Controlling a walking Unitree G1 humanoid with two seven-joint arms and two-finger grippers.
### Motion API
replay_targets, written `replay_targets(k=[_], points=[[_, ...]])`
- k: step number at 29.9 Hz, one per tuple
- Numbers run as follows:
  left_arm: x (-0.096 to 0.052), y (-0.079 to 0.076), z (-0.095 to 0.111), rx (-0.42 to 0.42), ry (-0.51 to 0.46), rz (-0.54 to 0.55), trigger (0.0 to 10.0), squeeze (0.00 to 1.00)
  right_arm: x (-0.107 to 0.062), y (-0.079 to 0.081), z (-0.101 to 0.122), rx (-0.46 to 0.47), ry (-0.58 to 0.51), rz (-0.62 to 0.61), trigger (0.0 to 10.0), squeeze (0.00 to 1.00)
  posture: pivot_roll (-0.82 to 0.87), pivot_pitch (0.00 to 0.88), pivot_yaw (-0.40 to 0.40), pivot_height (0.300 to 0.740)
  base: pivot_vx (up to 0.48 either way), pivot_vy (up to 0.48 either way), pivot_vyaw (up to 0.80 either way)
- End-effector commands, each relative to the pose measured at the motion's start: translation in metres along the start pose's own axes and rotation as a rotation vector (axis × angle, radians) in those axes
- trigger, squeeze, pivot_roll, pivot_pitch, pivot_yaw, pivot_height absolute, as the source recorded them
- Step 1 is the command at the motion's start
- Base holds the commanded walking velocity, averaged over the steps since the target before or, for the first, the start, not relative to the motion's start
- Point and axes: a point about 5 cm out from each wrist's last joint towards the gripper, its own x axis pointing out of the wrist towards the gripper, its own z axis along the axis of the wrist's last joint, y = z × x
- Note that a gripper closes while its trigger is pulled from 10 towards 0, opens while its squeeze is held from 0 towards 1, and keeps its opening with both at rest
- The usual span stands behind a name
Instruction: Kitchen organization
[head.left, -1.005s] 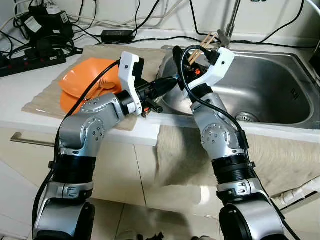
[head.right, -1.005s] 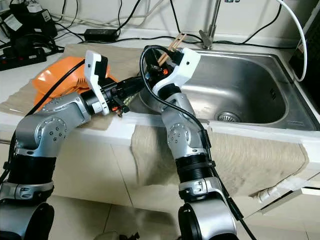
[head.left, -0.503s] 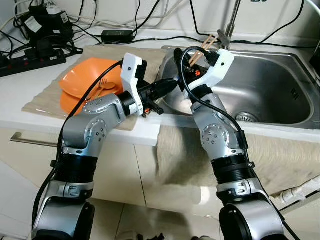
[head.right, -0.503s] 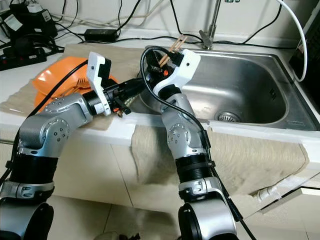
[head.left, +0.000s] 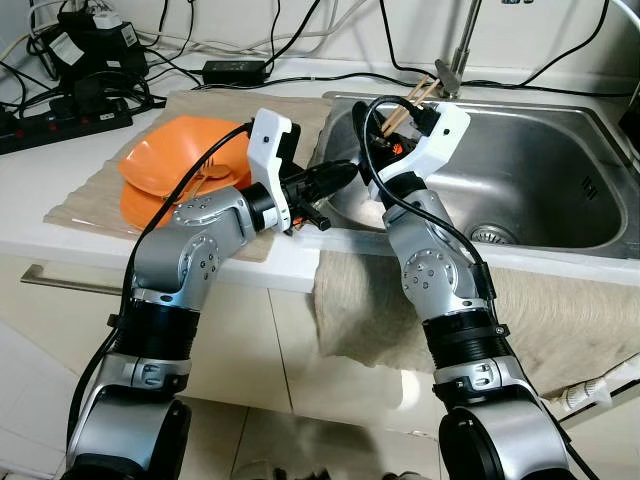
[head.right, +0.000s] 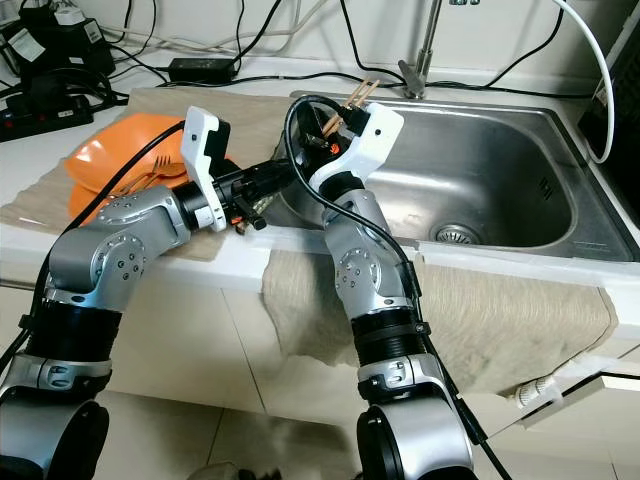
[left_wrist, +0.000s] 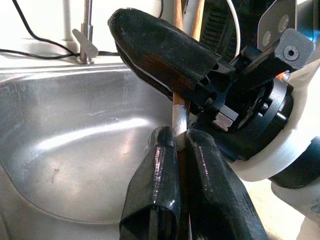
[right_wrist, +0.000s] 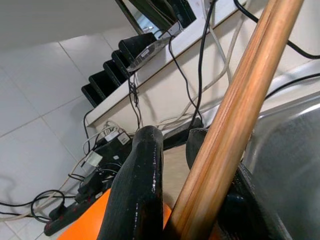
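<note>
A pair of wooden chopsticks (head.left: 418, 93) stands tilted over the left rim of the steel sink (head.left: 560, 130). My right gripper (head.left: 386, 128) is shut on the chopsticks (right_wrist: 235, 115), which pass between its black fingers (right_wrist: 137, 190). My left gripper (head.left: 345, 173) reaches in from the left, and its fingers (left_wrist: 155, 195) pinch the lower end of the chopsticks (left_wrist: 178, 117), just below the right gripper's fingers (left_wrist: 160, 50). Stacked orange bowls (head.left: 170, 160) holding an orange fork (head.left: 205, 172) sit on a beige mat left of the sink.
A faucet (head.left: 462, 40) stands behind the sink, whose drain (head.left: 492, 236) lies near the front middle. A power strip (head.left: 60, 122) and cables crowd the counter's back left. A beige towel (head.left: 560, 310) hangs over the counter's front edge.
My left arm has edged to the right, closer to the right gripper. The chopsticks' top ends have shifted slightly right and down.
</note>
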Motion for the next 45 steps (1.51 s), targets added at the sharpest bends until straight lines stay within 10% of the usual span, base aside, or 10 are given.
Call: replay_targets(k=[1,11,13,14,15,25,26,45], points=[[-0.002,0.006,0.020,0.083,-0.045,0.053,0.0,0.00,-0.005,0.002,-0.024,0.016,0.070,-0.034,0.0,0.00,0.04,0.000,0.045,0.740,0.000,0.000,0.00],[-0.002,0.013,0.012,0.098,-0.013,0.099,0.6,0.00,-0.006,0.000,-0.027,0.014,0.074,-0.047,0.0,0.00,0.04,0.000,0.048,0.740,0.000,0.000,0.00],[-0.002,0.015,0.009,0.101,0.001,0.108,9.5,0.00,-0.006,0.000,-0.027,0.013,0.075,-0.050,0.0,0.00,0.04,0.000,0.047,0.740,0.000,0.000,0.00],[-0.002,0.015,0.009,0.101,0.001,0.108,9.5,0.00,-0.006,0.000,-0.027,0.013,0.075,-0.050,0.0,0.00,0.04,0.000,0.047,0.740,0.000,0.000,0.00],[-0.002,0.017,0.008,0.102,0.006,0.124,10.0,1.00,-0.006,-0.001,-0.028,0.013,0.076,-0.051,0.0,0.00,0.04,0.000,0.047,0.740,0.000,0.000,0.00],[-0.003,0.027,0.008,0.133,0.010,0.201,10.0,0.94,-0.006,-0.002,-0.026,0.007,0.072,-0.058,0.0,0.00,0.04,0.000,0.047,0.740,0.000,0.000,0.00],[-0.004,0.028,0.010,0.139,0.008,0.211,10.0,0.00,-0.006,-0.003,-0.025,0.003,0.068,-0.059,0.0,0.00,0.04,0.000,0.049,0.740,0.000,0.000,0.00],[-0.013,0.035,0.013,0.237,-0.095,0.522,10.0,0.00,-0.007,-0.033,0.028,-0.280,-0.103,-0.122,0.0,0.00,0.04,0.004,0.052,0.740,0.000,0.000,0.00]])
